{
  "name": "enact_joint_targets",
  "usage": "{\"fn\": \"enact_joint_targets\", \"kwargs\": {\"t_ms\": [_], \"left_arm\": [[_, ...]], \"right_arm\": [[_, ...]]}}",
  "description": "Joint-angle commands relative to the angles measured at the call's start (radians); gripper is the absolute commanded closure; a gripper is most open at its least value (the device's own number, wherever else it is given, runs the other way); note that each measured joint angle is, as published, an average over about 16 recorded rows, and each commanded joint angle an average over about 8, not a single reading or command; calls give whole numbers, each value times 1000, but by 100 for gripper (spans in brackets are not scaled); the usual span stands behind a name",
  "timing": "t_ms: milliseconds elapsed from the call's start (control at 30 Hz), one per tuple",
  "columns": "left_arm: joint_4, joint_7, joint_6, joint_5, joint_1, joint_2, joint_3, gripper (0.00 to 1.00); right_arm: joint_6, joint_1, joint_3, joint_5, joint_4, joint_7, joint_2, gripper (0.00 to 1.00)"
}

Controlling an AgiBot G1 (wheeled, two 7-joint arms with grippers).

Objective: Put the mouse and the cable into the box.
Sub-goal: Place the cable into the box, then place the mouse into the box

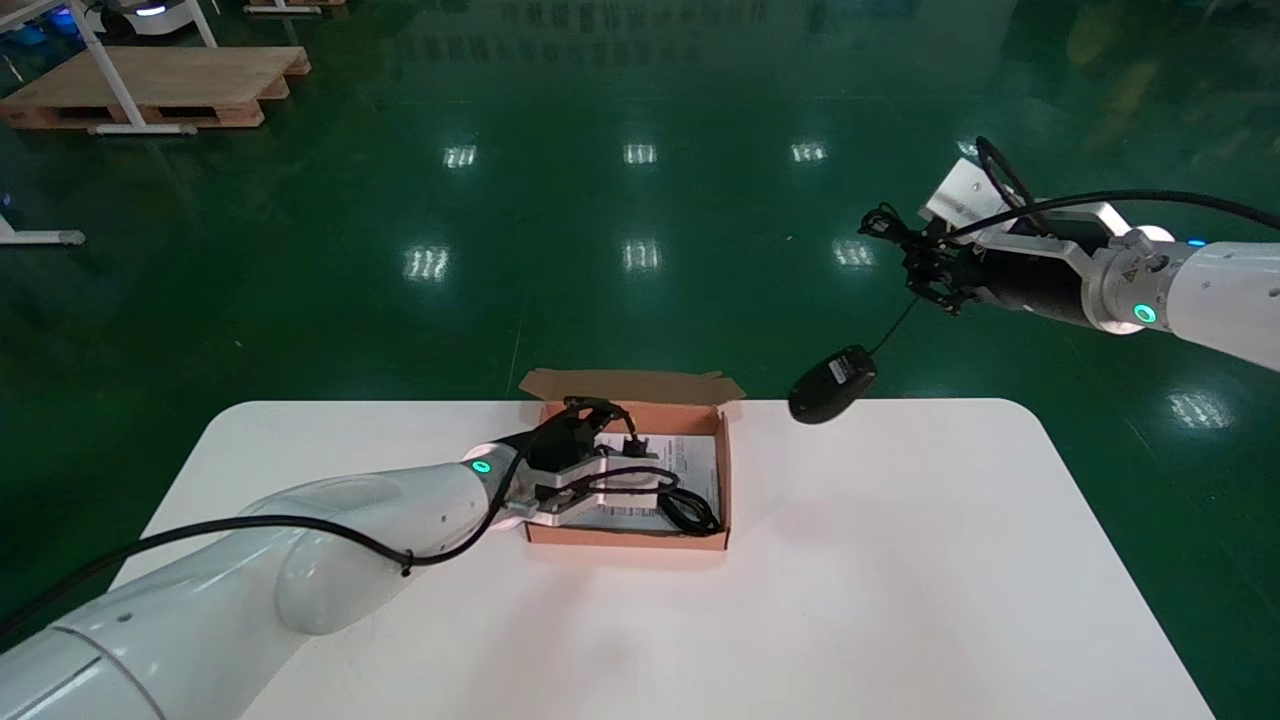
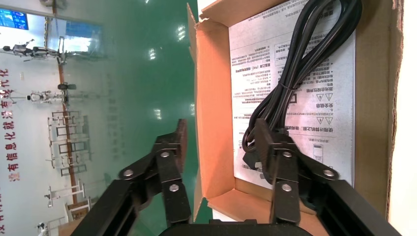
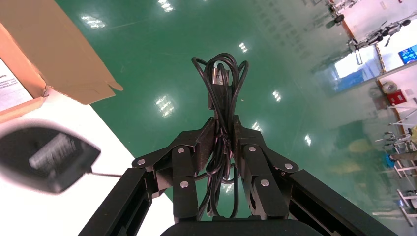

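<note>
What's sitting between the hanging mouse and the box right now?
Nothing: in the head view only bare white table separates the mouse, dangling by its cord from the right gripper, and the box. The left gripper sits open at the box.

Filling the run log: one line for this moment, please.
left claw: open, over cable in box | right claw: shut on cord, mouse dangling right of box

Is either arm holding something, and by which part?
The right gripper grips the mouse by its bundled cord; the mouse dangles. The left gripper holds nothing.
</note>
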Motion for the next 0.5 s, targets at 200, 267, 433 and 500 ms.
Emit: {"fn": "enact_joint_targets", "kwargs": {"t_ms": [200,267,433,500], "left_arm": [[67,-72,8,-14,-49,-30,-28,0],[125,-111,11,-13,-82,-40,-41,0],[294,-191,3,19,-157,-56,-53,0],[365,-216,-8,42,-180,-50,-47,0]], "right_arm": [[-5,-7,-4,-1,20,-21,1,100],[-6,-11,-5,0,25,-29,1,100],[-16,-20,-12,-2,20,-41,-9,100],[-25,-23,-19,-5,16,-50,-22,100]]}}
